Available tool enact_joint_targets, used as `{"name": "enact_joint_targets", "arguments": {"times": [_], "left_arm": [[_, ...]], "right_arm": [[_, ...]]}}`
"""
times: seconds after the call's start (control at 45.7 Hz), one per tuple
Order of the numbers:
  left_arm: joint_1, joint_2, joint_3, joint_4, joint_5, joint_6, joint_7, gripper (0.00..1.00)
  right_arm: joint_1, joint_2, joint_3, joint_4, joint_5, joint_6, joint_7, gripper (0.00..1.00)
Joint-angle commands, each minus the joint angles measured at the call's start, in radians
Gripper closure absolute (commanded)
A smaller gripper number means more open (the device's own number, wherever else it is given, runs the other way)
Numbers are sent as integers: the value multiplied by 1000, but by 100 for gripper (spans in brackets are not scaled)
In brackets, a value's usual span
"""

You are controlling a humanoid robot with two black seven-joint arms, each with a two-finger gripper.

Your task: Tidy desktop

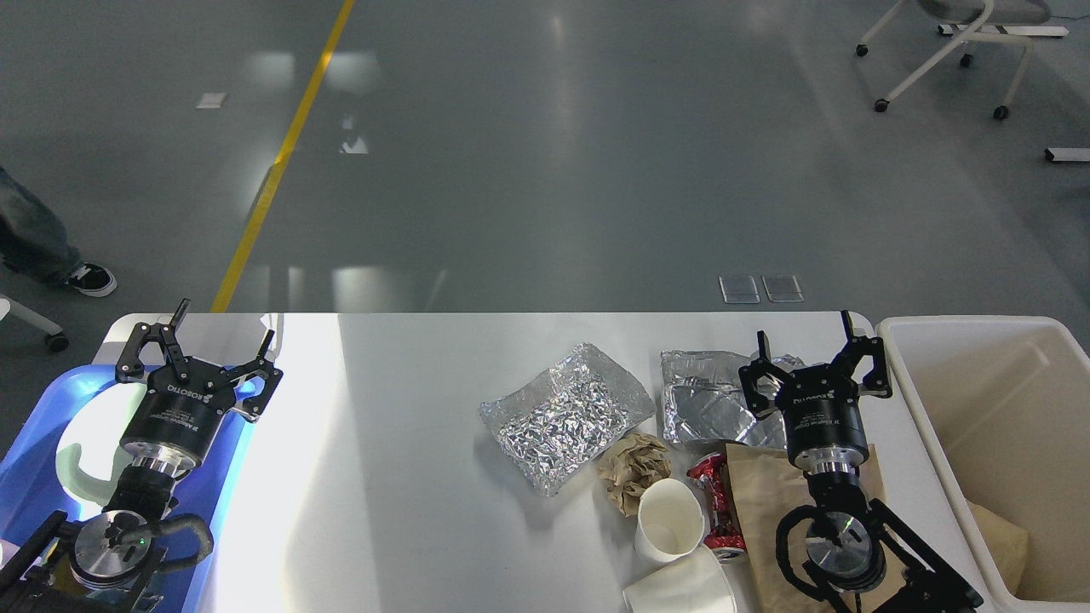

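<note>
Desk fills lower view, trash bunched at its right side next to beige bin, likely for short drops. Right tool spread, empty, over flat foil tray. Left tool spread, empty, above blue tray holding pale bowl. Bin holds brown paper. Paper cups appear empty.

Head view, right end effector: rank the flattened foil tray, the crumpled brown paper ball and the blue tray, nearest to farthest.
From the right end effector:
1. Flattened foil tray, just beneath and left of it.
2. Crumpled brown paper ball, further left, nearer the robot.
3. Blue tray, at the desktop's far left end.
</note>
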Motion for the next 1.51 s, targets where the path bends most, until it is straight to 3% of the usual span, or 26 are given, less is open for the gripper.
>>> {"name": "enact_joint_targets", "arguments": {"times": [0.0, 1.138, 1.489], "left_arm": [[-7, 6, 4, 1, 7, -3, 9, 3], [-37, -5, -44, 4, 4, -7, -2, 3], [-33, -121, -44, 26, -2, -30, 0, 3]], "right_arm": [[0, 0, 0, 0, 1, 0, 0, 0], [0, 0, 0, -1, -1, 0, 0, 0], [1, 0, 0, -1, -1, 0, 0, 0]]}}
